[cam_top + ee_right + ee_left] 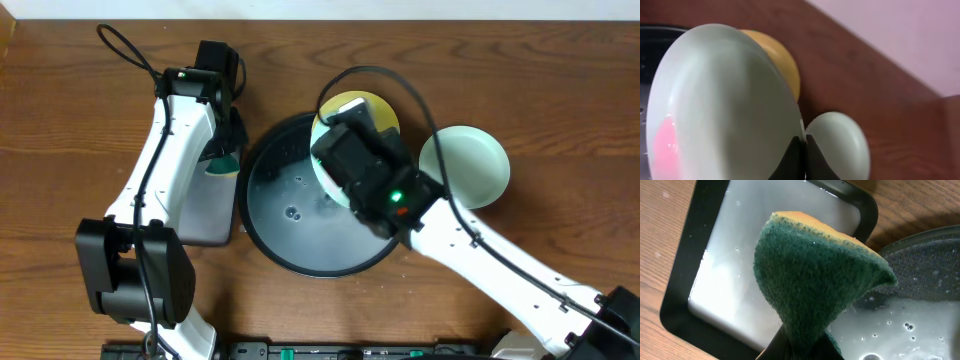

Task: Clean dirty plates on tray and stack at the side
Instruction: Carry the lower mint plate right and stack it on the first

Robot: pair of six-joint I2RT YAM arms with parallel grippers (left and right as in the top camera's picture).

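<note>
Your right pincer (801, 155) is closed on the rim of a mint plate (725, 110) above the tray (290, 240); yellow plate (779, 60) just behind it, second mint plate (840, 145) beside. Your left pincer (800, 347) pinches the sponge (815, 280).

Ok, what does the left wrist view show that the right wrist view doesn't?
Only the left wrist view: a green-and-yellow sponge pinched in the left gripper, with the wet-looking rectangular black tray beneath it.

Only the right wrist view: a mint plate with a pink smear, held at its rim by the right gripper. The yellow plate is behind it, and a second mint plate sits on the table.

Both views: the round black tray and the wooden table.
</note>
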